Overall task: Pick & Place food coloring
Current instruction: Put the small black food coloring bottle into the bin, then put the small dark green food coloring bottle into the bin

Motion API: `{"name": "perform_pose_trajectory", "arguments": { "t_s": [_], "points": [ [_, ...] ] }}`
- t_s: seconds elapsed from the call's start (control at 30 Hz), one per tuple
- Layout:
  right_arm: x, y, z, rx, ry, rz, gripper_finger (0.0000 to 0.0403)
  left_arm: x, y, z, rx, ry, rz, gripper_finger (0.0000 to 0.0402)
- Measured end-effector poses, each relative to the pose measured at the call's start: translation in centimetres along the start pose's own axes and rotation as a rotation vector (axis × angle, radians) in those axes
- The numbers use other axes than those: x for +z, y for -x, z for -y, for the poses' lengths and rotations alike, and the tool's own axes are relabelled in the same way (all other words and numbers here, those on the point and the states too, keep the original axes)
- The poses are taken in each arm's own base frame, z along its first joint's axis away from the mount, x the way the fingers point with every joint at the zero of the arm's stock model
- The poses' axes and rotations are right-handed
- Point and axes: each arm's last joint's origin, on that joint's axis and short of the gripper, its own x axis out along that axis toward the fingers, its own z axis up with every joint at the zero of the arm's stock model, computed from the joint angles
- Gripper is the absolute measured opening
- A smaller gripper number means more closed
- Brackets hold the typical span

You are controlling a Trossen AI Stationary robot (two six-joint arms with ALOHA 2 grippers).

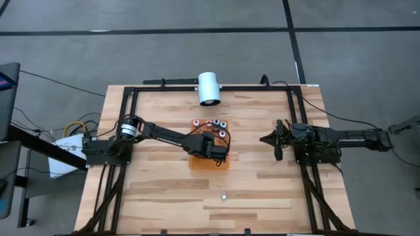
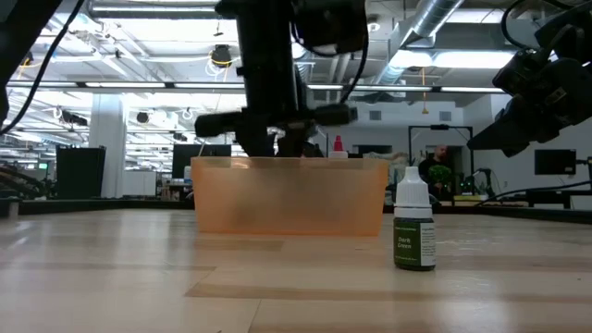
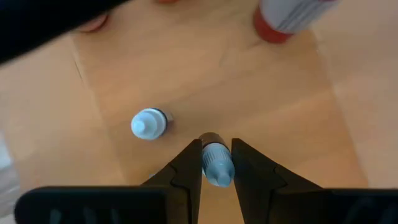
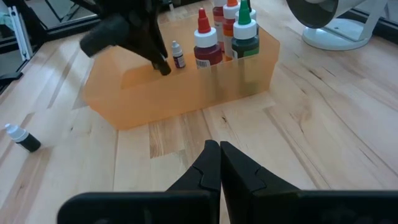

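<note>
holding one small bottle (image 3: 216, 165) pinched over the orange bin (image 1: 211, 161), left hand (image 3: 216, 163) nears placing; one bottle (image 1: 224, 195) remains toward the tabletop's near edge.

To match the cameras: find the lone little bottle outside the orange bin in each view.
High view: lone bottle on bare wood, below the bin in the picture.
Low view: lone bottle right of the bin.
Left wrist view: absent.
Right wrist view: lone bottle on wood, apart from the bin.
Landmark: orange bin.
</note>
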Motion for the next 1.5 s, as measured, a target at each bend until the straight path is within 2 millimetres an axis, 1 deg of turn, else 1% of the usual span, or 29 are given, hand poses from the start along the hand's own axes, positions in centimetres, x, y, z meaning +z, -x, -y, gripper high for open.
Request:
{"name": "perform_pose_trajectory", "arguments": {
  "t_s": [0.07, 0.23, 0.6, 0.73, 1.0, 1.1, 1.23, 1.4, 1.5],
  "points": [
    [0.0, 0.0, 0.0, 0.0, 0.0, 0.0, 0.0001, 0.1, -0.4, -0.1, 0.006, -0.006, -0.022, 0.0068],
    [0.0, 0.0, 0.0, -0.001, 0.0, -0.002, 0.0001, -0.1, -1.5, 0.6, -0.031, -0.009, -0.046, 0.0068],
    [0.0, 0.0, 0.0, -0.001, 0.0, -0.006, 0.0001, -0.2, -1.6, 0.8, -0.035, -0.006, -0.031, 0.007],
    [-0.1, 0.0, 0.0, -0.001, 0.0, -0.007, 0.0001, -0.3, -1.8, 0.8, -0.033, -0.008, -0.031, 0.0088],
    [-0.1, 0.0, 0.0, -0.001, 0.0, -0.007, 0.0001, -0.4, -1.9, 0.8, -0.03, -0.011, -0.05, 0.0142],
    [-0.1, 0.0, 0.0, -0.001, 0.0, -0.007, 0.0001, -0.2, -1.5, 1.1, -0.045, -0.016, -0.046, 0.0154],
    [-0.1, 0.0, 0.0, -0.001, 0.0, -0.007, 0.0001, 0.3, -0.5, 1.5, -0.052, -0.034, -0.033, 0.0159],
    [-0.1, 0.0, 0.0, -0.001, 0.0, -0.007, 0.0001, 1.2, 1.4, 1.7, -0.02, -0.055, -0.016, 0.016],
    [-0.1, 0.0, 0.0, -0.001, 0.0, -0.007, 0.0001, 1.5, 2.9, 1.8, 0.006, -0.067, 0.007, 0.016]
  ]
}}
